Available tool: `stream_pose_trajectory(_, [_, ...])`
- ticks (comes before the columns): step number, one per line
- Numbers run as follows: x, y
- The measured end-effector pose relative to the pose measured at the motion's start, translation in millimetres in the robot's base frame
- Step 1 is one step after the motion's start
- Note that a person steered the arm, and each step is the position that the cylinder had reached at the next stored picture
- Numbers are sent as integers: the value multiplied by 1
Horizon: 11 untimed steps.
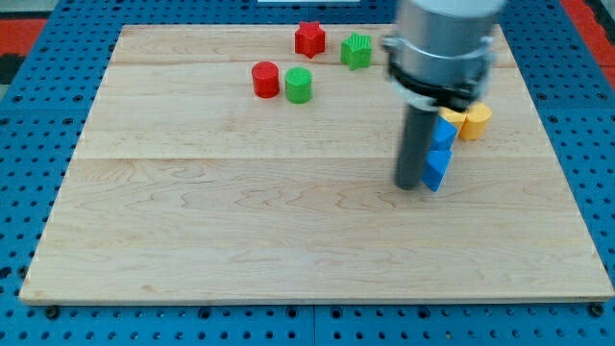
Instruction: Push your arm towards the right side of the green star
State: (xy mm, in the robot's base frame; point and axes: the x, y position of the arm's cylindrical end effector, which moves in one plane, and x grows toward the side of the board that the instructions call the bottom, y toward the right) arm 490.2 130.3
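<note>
The green star [356, 50] lies near the view's top, right of centre, on the wooden board [240, 231]. My tip [411, 185] is on the board below and to the right of the star, well apart from it. The tip stands right against the left side of a blue block [440, 156]. The arm's grey body [444, 43] rises above the rod and hides the board just right of the star.
A red star [309, 38] lies left of the green star. A red cylinder [265, 79] and a green cylinder [299, 85] stand side by side below it. Two yellow blocks [473, 121] lie right of the blue block, one partly hidden.
</note>
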Motion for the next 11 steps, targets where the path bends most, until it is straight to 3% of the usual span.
stream_pose_trajectory(4, [-18,45])
stream_pose_trajectory(5, [12,17])
stream_pose_trajectory(6, [28,-68])
stream_pose_trajectory(7, [31,-88])
stream_pose_trajectory(11, [-39,-98])
